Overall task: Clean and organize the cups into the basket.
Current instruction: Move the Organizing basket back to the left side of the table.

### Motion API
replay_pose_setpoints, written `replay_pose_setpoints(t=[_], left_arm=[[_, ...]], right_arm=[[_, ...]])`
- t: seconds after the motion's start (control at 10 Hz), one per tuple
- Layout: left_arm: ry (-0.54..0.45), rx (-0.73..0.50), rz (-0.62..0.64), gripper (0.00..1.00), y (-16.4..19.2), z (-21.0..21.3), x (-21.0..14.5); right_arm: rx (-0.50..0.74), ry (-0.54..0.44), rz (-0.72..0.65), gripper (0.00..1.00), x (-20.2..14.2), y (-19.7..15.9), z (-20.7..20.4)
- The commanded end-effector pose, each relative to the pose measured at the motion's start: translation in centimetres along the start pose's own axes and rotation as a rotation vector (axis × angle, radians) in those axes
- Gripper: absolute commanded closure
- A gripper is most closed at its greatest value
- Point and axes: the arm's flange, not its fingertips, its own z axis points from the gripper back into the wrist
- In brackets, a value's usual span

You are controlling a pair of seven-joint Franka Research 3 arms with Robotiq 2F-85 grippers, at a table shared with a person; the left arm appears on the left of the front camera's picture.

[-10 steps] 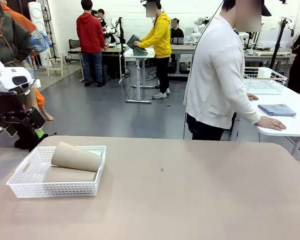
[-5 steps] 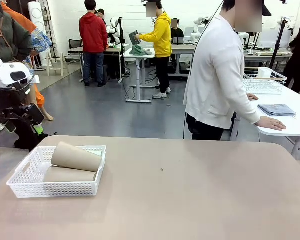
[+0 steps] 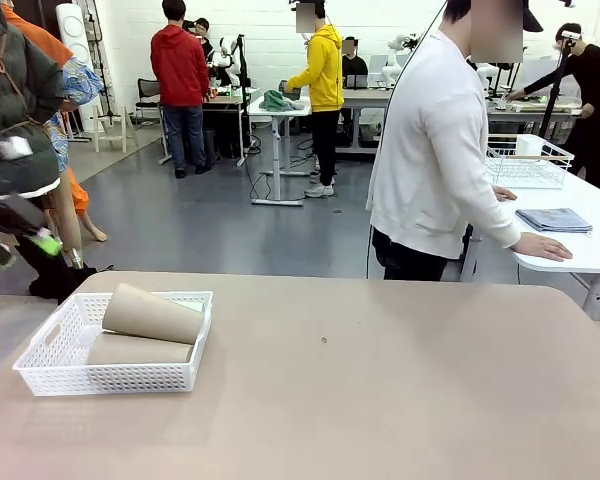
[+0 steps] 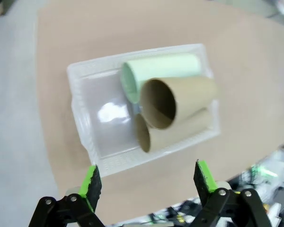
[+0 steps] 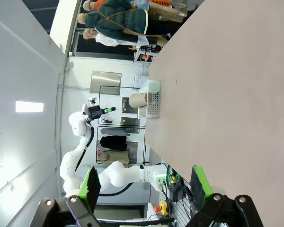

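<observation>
The cups lie on their sides in the basket (image 3: 40, 350) at the table's (image 3: 380, 380) 9 o'clock edge in the front view: two tan cups (image 4: 177, 99) stacked one on the other, the mint cup (image 4: 163, 67) beside them toward the far wall. Lying down, they fit below or near the shallow rim, likely why they are not stood upright. The left hand (image 4: 146, 177) hangs high above the basket, fingers spread wide with nothing between them, the basket at its 12 o'clock. The right hand (image 5: 144, 187) is likewise spread and empty, off the table's side. The person (image 3: 435, 150) stands at 1 o'clock, turned to another table. With all visible cups inside, the task looks about finished.
</observation>
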Motion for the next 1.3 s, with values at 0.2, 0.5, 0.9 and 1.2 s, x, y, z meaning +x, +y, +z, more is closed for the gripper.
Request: replay_pose_setpoints(t=[0.2,0.5,0.9,1.2], left_arm=[[-0.01,-0.664,-0.004,0.0,10.3,6.8,-1.6],[-0.07,-0.711,0.074,0.0,16.8,7.1,-1.7],[-0.084,-0.779,0.149,0.0,21.7,5.6,-2.7],[-0.111,-0.797,0.167,0.0,21.7,5.6,-2.9]], right_arm=[[-0.002,0.005,0.003,0.0,-0.2,-0.1,0.1],[-0.002,0.005,0.003,0.0,-0.2,-0.1,0.1],[-0.002,0.005,0.003,0.0,-0.2,-0.1,0.1],[-0.002,0.005,0.003,0.0,-0.2,-0.1,0.1]])
